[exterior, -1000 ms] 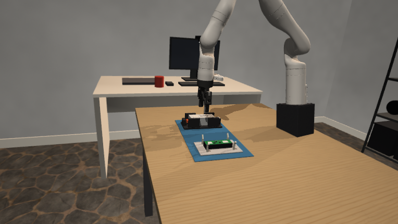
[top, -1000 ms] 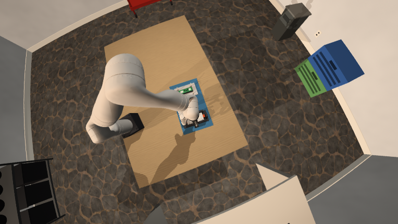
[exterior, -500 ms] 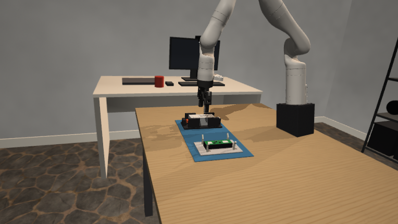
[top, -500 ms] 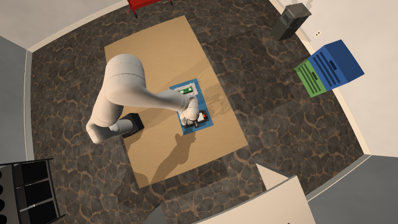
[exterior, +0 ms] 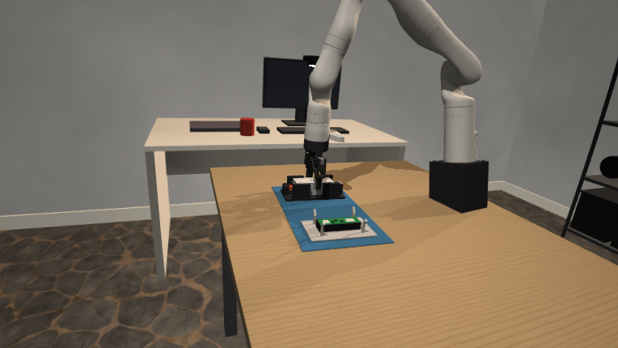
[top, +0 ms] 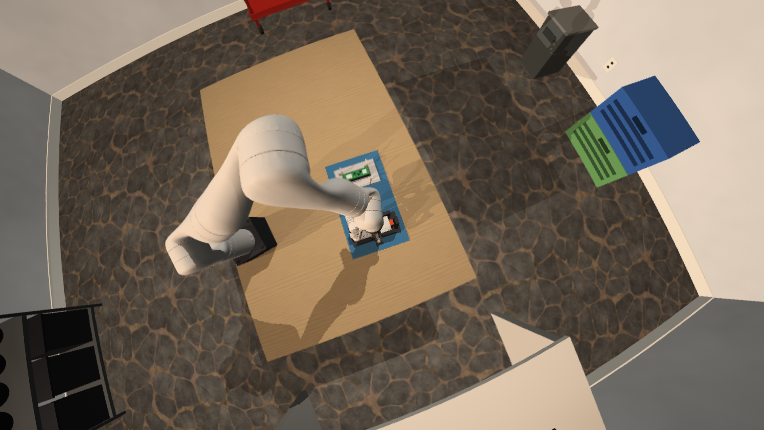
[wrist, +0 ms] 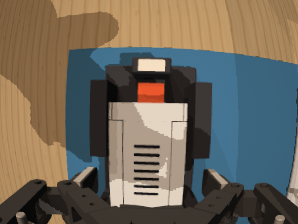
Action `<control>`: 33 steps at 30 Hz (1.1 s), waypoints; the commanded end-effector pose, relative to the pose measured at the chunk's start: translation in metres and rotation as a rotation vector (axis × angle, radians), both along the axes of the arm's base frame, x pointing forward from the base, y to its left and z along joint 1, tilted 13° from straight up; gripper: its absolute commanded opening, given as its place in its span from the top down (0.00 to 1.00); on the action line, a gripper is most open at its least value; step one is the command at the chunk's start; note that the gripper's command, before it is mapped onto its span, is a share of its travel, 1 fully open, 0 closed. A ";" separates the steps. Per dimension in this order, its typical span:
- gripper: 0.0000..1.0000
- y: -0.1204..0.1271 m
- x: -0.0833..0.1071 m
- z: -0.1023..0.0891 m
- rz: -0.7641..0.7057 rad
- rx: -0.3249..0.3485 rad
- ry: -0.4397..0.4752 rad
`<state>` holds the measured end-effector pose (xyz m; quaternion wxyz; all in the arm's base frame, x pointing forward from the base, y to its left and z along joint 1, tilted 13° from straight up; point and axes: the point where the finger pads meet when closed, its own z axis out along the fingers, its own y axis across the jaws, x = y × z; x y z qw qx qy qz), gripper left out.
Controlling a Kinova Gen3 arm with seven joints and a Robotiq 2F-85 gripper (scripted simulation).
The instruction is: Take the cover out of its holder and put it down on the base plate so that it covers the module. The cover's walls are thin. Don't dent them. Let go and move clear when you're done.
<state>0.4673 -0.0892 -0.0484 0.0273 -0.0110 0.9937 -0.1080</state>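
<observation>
The pale grey cover (wrist: pixel 147 156), with a slotted vent on top, sits in its black holder (wrist: pixel 152 106) on the blue mat (exterior: pixel 328 218). An orange tab (wrist: pixel 150 91) shows at the holder's far end. My gripper (wrist: pixel 150 181) is open and empty, low over the cover, with one finger on each long side of it. In the side view the gripper (exterior: pixel 316 176) reaches down to the holder (exterior: pixel 309 188). The green module (exterior: pixel 337 222) sits on the white base plate (exterior: pixel 338 231) with several upright posts, at the mat's near end.
The mat lies on a wooden table (exterior: pixel 410 259). The arm's black pedestal (exterior: pixel 458 184) stands at the table's right rear. A desk with a monitor (exterior: pixel 287 88) and a red cup (exterior: pixel 247 126) stands behind. A black shelf (exterior: pixel 598 172) stands at the far right.
</observation>
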 end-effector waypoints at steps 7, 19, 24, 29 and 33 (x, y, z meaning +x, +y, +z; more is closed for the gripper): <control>0.00 -0.002 0.000 -0.006 -0.002 -0.001 0.002; 0.00 -0.003 0.000 -0.010 -0.002 -0.001 0.003; 0.00 -0.003 0.000 -0.009 -0.002 -0.001 0.003; 0.00 -0.003 -0.001 -0.009 -0.002 -0.001 0.003; 0.00 -0.003 -0.001 -0.009 -0.002 -0.001 0.003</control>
